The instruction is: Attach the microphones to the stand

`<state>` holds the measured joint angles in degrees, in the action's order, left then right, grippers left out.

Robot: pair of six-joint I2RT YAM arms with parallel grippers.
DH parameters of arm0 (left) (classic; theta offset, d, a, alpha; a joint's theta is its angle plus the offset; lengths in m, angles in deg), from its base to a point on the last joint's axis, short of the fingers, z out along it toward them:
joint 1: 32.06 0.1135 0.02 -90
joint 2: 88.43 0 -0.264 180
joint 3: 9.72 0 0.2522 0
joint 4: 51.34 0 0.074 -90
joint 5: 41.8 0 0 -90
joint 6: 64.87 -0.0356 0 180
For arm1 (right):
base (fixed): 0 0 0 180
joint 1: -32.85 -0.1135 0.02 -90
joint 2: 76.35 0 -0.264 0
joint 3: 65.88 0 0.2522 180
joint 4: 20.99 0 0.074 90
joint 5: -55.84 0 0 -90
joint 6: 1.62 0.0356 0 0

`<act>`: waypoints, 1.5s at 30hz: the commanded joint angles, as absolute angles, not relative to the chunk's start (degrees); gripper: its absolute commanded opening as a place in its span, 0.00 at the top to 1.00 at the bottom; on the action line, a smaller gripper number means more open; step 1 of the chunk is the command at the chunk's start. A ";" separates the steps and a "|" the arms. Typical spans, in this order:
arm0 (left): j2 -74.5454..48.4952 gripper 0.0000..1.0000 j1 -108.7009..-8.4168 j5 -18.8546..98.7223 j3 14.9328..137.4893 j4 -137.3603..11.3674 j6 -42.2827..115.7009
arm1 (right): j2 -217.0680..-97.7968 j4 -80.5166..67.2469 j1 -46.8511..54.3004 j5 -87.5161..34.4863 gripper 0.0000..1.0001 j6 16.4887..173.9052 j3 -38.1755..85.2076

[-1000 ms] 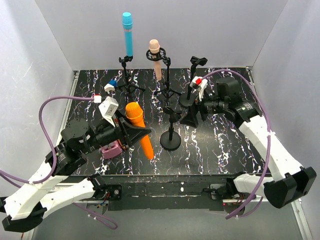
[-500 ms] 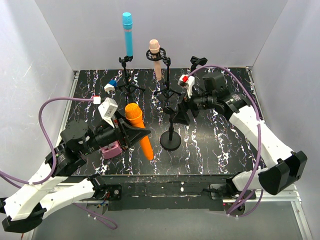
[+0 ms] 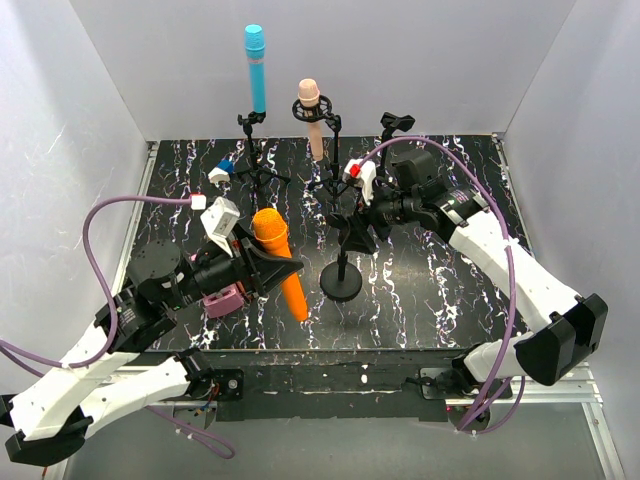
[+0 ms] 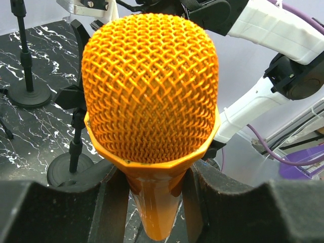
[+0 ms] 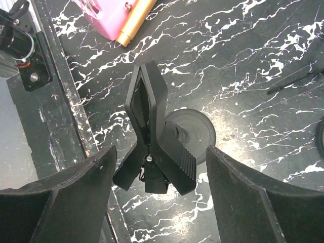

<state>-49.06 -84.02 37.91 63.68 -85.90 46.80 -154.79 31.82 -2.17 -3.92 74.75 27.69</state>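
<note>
My left gripper (image 3: 262, 270) is shut on the body of the orange microphone (image 3: 280, 262), which slants over the table with its mesh head (image 4: 150, 86) filling the left wrist view. The round-based stand (image 3: 342, 282) rises just right of it, with a black spring clip (image 5: 152, 136) on top. My right gripper (image 5: 159, 187) is open and straddles the clip's handles, with a gap on each side. The cyan microphone (image 3: 257, 70) and the pale pink microphone (image 3: 311, 115) stand upright in tripod stands at the back. A golden-brown microphone (image 5: 135, 19) lies on the table.
A flat pink box (image 3: 222, 298) lies under the left arm, next to the golden-brown microphone. Another black stand with an empty clip (image 3: 396, 125) stands at the back right. Purple cables loop off both arms. White walls close in the table.
My right gripper has moved left from the back-right stand onto the front stand's clip, and its jaws have narrowed a little. The left gripper has held the orange microphone almost still.
</note>
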 commanded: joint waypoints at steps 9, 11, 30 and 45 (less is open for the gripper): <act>-48.88 1.00 -84.09 37.56 63.19 -84.08 46.49 | -154.13 29.42 -3.01 -5.94 0.30 69.93 27.33; -48.97 1.00 -84.18 37.47 63.19 -84.00 46.49 | -154.22 29.86 -3.01 -5.86 0.42 69.58 27.34; -37.73 1.00 -84.09 51.35 70.39 -84.89 30.60 | -152.99 29.86 -3.01 -4.89 0.79 68.34 25.14; -25.32 1.00 -83.65 57.69 73.39 -73.27 17.48 | -156.15 33.20 -2.75 -3.05 0.44 68.69 29.70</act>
<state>-24.16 -83.94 56.84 70.30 -77.02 19.39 -154.74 30.90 -2.79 -4.83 68.63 26.80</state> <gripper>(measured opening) 0.371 0.538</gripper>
